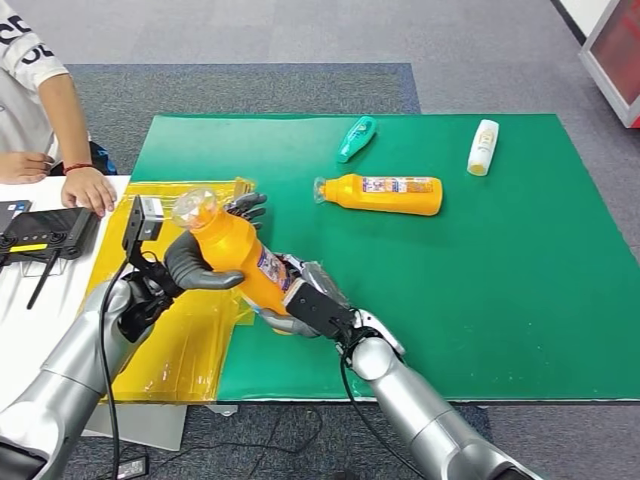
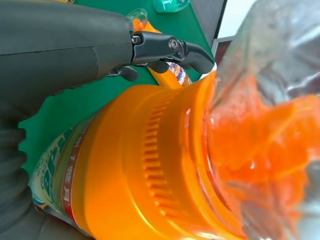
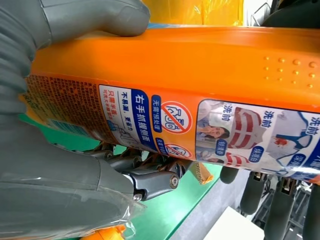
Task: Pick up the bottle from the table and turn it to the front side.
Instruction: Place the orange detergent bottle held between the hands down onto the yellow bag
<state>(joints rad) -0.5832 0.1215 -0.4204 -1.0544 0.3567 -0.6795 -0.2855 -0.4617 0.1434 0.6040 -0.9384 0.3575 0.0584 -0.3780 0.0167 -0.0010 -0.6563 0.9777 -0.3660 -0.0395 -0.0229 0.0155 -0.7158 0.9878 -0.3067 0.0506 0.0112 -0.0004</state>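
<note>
Head view: both hands' fingers [image 1: 249, 207] wrap the orange bottle [image 1: 238, 252]

Grey carpet [image 1: 317, 35] covers the floor, with a darker grey strip [image 1: 226, 95] just behind the desk [image 1: 528, 300], whose top is green. A yellow plastic sheet [image 1: 181, 350] lies over its left end. Beside it stands a white table [image 1: 30, 300]. At the far right corner sits what may be a red-and-white cabinet [image 1: 615, 50].

A second orange bottle [image 1: 381, 194], teal bottle [image 1: 356, 138] and white bottle [image 1: 483, 147] lie near the table's [image 1: 490, 300] far edge; a person's hand [image 1: 87, 187] rests at its left.
</note>
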